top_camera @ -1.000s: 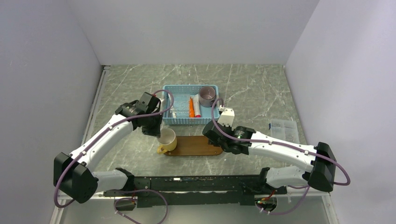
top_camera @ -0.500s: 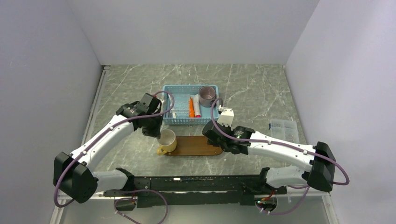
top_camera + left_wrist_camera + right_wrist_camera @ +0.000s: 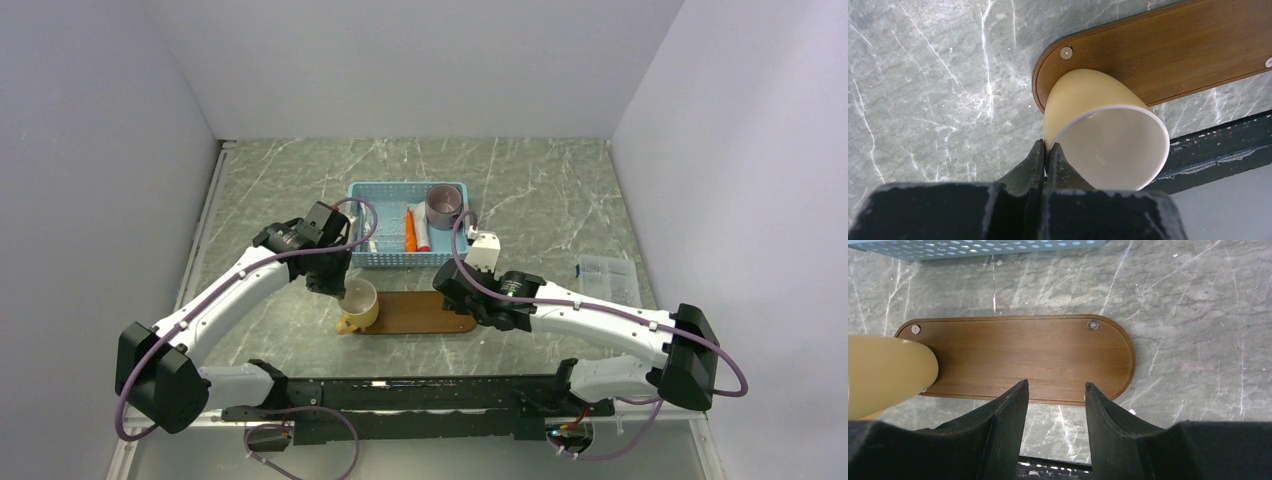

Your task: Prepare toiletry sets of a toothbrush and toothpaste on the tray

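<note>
The tray point(image 3: 425, 312) lies flat on the marbled surface point(image 3: 540, 190), just in front of the light-blue basket point(image 3: 400, 186) and between the two arms, its long side running left to right. Its brown top is bare except at the left end, where a yellow cup point(image 3: 358, 300) sits upright over the rounded corner; whether the cup's base touches the wood cannot be told. The left gripper point(image 3: 1046, 150) has its jaws pressed together on the cup's rim, one finger inside the white lip and one outside, and the cup is upright with its mouth turned up. The right gripper point(image 3: 1055, 387) hovers above the tray's near edge toward its right end, jaws parted with nothing between them, wood and marbled surface showing in the gap. The toothpaste point(image 3: 410, 230) lies inside the basket near the middle, beside a white tube point(image 3: 423, 232) and a grey-mauve cup point(image 3: 443, 205) in the basket's right rear corner. The toothbrush is too thin to pick out with certainty from above. A clear plastic box point(image 3: 607, 275) rests well to the right of the tray.
</note>
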Robot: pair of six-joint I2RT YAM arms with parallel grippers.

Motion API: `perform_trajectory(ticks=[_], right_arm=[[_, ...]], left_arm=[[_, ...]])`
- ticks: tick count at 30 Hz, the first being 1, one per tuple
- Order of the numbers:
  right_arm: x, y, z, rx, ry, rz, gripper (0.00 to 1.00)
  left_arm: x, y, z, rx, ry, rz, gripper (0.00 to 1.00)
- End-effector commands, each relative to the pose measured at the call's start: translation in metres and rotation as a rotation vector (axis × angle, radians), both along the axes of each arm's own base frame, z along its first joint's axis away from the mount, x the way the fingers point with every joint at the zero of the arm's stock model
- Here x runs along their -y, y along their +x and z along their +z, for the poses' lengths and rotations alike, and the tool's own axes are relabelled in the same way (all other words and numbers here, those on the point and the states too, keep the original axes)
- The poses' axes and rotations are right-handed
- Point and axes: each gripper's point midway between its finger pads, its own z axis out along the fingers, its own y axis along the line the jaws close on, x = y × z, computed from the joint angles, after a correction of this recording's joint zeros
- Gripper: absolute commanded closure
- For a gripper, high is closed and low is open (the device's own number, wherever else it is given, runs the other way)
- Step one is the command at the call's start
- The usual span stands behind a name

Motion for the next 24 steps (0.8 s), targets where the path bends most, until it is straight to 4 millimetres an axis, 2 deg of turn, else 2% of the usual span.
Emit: perform_trajectory(ticks=[1, 7, 12, 17, 24], right_arm=[[0.000, 0.003, 0.002, 0.016, 0.017, -0.009, 0.52], [0.002, 0.003, 0.002, 0.019, 0.019, -0.011, 0.51], [0.000, 0.003, 0.003, 0.018, 0.022, -0.008, 0.51], [0.000, 0.004, 0.008, 0.025, 0.021, -0.002, 0.51], [0.000, 0.009, 0.015, 0.033, 0.006, 0.004, 0.50]], left_arm=[[0.008, 0.010, 0.009, 0.044, -0.027, 0.000, 0.96], [0.008, 0.011, 0.011, 0.051, -0.026, 0.001, 0.89], [0.009, 0.013, 0.014, 0.063, -0.030, -0.002, 0.78], [0.010, 0.016, 0.020, 0.091, -0.040, -0.005, 0.67], [0.012, 0.021, 0.034, 0.128, -0.056, -0.009, 0.57]])
